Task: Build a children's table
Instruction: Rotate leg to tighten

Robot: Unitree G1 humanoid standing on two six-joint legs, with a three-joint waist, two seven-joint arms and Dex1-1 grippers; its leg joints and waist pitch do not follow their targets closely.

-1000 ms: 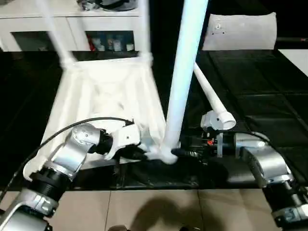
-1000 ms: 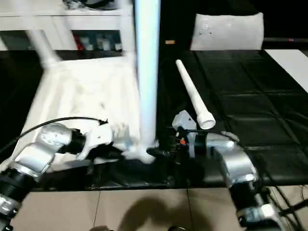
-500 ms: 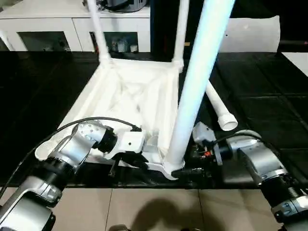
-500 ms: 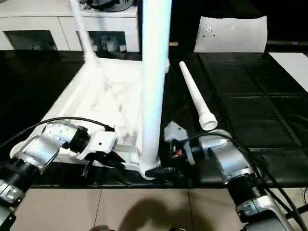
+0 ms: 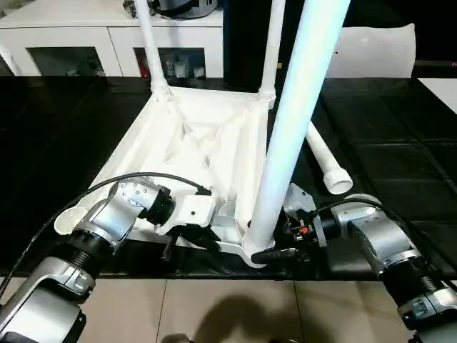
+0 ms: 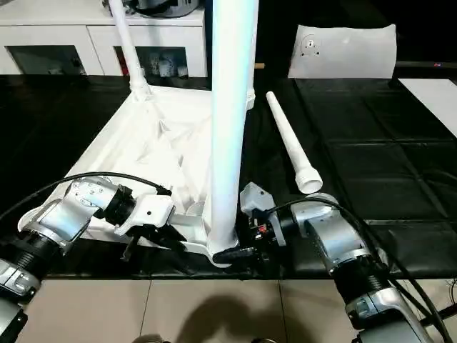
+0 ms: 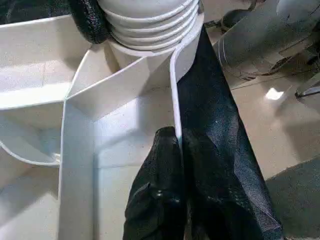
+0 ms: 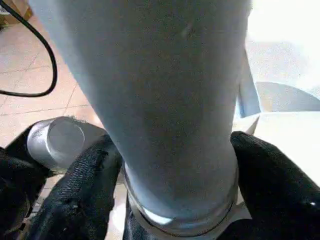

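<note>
- Right gripper (image 8: 172, 200): fingers (image 8: 80, 185) straddle the base of the near leg (image 5: 293, 136), one each side, touching it. Reads as gripping the leg just above its socket, probably to seat or twist it in.
- Left gripper (image 7: 177, 175): pinched shut on the thin rim wall of the table top (image 5: 193, 143), right beside that same corner socket (image 7: 150, 30). Likely a brace so the top doesn't slide while the leg is worked.
- Table top lies upside down, ribs up, on the black mat (image 5: 385, 157). Two far legs (image 5: 151, 43) already stand in the back corners.
- Fourth leg (image 6: 289, 143) lies loose on the mat, to the right of the top, near the right forearm.
- Near-left corner socket (image 5: 71, 218) looks empty, so that's where the loose leg goes, I'd guess.
- Room: the near corner sits at the mat's front edge, tile floor (image 5: 228, 314) just beyond. Open mat to the right; white cabinet (image 5: 107, 36) behind.
</note>
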